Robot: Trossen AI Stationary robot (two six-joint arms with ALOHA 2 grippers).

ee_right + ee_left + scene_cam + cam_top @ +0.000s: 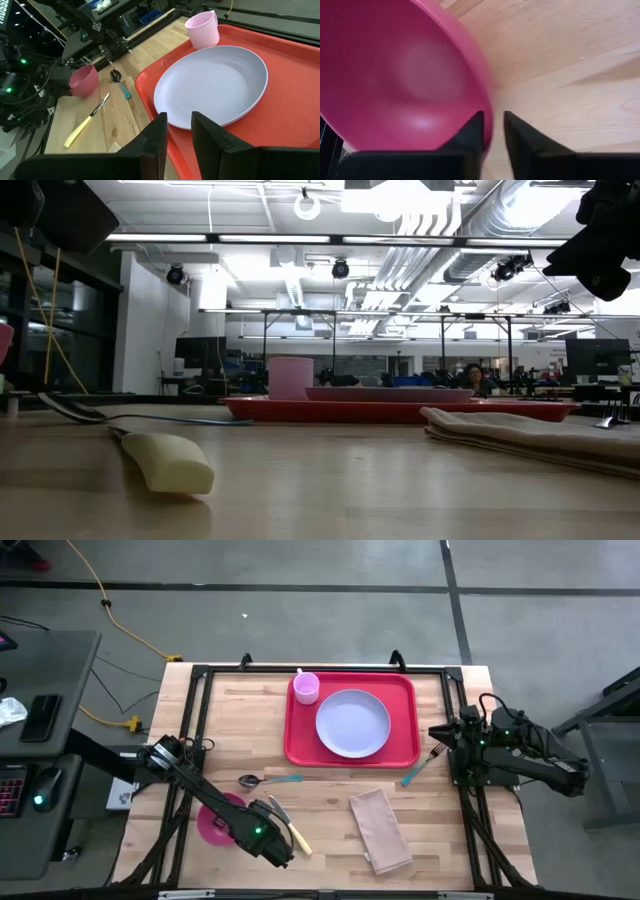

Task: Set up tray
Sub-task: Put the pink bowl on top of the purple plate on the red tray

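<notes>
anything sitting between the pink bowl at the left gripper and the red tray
Yes. The spoon lies on the table between the pink bowl, about to be gripped by the left gripper, and the red tray. The knife lies beside the bowl, off that line.

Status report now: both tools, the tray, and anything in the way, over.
Left tool closing on pink bowl rim. Right tool idle, fingers apart, beside tray. Tray holds plate, cup. Nothing in the way.

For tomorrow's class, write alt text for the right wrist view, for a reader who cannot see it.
A round lavender plate and a pale pink cup sit on a flat red plastic tray, seen past the right gripper. Beyond, on the wooden table, lie a yellow-handled knife and a teal-handled spoon; the left gripper is closing on a pink bowl.
</notes>
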